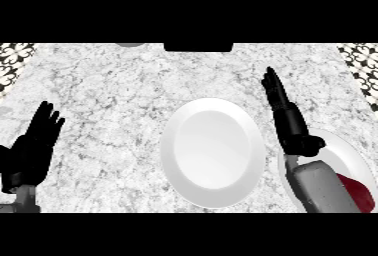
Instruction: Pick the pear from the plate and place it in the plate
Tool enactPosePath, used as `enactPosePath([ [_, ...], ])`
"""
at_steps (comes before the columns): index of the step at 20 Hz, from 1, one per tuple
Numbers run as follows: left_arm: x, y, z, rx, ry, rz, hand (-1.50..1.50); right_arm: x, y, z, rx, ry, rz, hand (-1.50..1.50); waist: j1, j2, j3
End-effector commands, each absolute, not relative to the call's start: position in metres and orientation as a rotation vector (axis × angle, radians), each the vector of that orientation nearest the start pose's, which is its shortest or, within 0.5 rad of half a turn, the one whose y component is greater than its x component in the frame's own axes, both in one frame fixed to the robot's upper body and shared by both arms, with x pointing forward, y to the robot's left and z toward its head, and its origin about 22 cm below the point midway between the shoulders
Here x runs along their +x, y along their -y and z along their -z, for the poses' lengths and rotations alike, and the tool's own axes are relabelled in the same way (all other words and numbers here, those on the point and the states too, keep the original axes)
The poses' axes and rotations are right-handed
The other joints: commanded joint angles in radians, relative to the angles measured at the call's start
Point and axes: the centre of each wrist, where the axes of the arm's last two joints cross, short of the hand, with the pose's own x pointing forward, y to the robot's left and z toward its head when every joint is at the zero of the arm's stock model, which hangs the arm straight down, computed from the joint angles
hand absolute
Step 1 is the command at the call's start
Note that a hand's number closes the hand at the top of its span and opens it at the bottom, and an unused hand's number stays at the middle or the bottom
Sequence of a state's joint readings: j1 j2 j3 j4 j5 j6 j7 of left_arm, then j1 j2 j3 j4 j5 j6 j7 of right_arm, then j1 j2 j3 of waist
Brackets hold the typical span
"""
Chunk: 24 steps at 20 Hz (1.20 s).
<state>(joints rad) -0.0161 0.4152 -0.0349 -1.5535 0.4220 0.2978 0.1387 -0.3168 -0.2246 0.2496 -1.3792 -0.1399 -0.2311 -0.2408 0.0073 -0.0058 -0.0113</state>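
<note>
Blocking pear (359, 194): right forearm (325, 187).

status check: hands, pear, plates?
Left hand open, resting at left edge. Right hand open, holding nothing. Red pear on right plate, half hidden by right forearm. Centre plate bare.

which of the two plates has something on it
The plate at the right edge, partly under the right forearm: a dark red thing lies on its near part. The plate in the middle of the counter shows only bare white.
</note>
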Motion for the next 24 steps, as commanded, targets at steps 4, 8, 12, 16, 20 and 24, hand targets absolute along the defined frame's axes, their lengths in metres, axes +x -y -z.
enactPosePath([
  [4, 0.248, -0.312, -0.023, 0.217, 1.517, -0.01, 0.0, 0.292, 0.226, -0.015, 0.154, 1.524, -0.389, 1.5, -0.023, 0.009, 0.009],
  [8, 0.245, -0.31, -0.019, 0.209, 1.493, 0.07, 0.0, 0.291, 0.286, -0.027, -0.428, 1.617, -0.817, 1.5, -0.057, -0.001, 0.003],
  [12, 0.234, -0.294, 0.001, 0.17, 1.501, 0.128, 0.0, 0.215, 0.307, 0.028, -0.266, 1.663, -0.458, -1.5, -0.031, 0.003, 0.012],
  [16, 0.243, -0.304, 0.012, 0.165, 1.52, 0.118, 0.0, 0.18, 0.329, 0.028, -0.263, 1.743, -0.482, -1.5, -0.023, 0.004, 0.011],
  [20, 0.243, -0.305, 0.031, 0.17, 1.511, 0.126, 0.0, 0.17, 0.344, -0.001, -0.431, 1.752, -0.534, -1.5, -0.027, 0.003, 0.01],
  [24, 0.25, -0.304, 0.032, 0.17, 1.506, 0.127, 0.0, 0.166, 0.383, -0.019, -0.554, 1.671, -0.591, -1.5, -0.022, 0.005, 0.01],
])
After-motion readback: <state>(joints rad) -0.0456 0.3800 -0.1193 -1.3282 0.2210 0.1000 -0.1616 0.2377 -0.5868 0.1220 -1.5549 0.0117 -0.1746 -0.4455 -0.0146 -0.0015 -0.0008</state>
